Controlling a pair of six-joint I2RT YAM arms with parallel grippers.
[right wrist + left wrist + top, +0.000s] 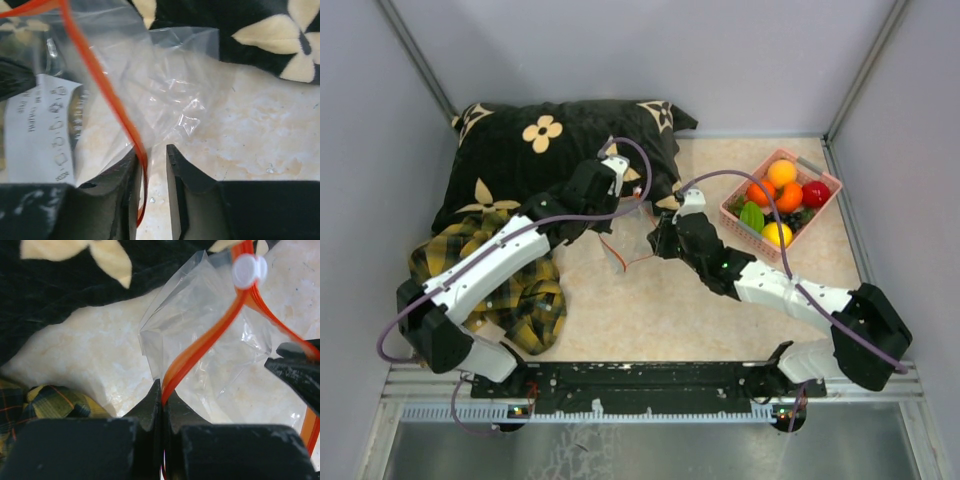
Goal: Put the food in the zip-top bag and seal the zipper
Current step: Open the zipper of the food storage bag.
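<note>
At the far left a yellow-black plaid cloth (520,290) lies crumpled on the pale table (700,300), under the left arm; behind it sits a black cushion (550,150) with cream flower shapes. Right of the cloth, near the middle of the table, the left gripper (163,397) has its jaws pressed together, clamped on the zipper (210,335), the red-orange strip rising from between its fingertips up to a white slider (248,270). The zip-top bag (625,245) hangs crinkled between the two grippers, just in front of the cushion's edge; no fruit shows inside it; a white printed label (45,130) shows beyond its clear plastic in the right wrist view. Just to the right, the right gripper (152,160) stands with its jaws slightly apart; the zipper strip runs down between them, lying against one finger, with a gap to the other. Further right, well apart from the bag, the pink basket (832,184) holds the food (782,196): oranges, a red apple, a green piece, a yellow lemon and dark grapes.
</note>
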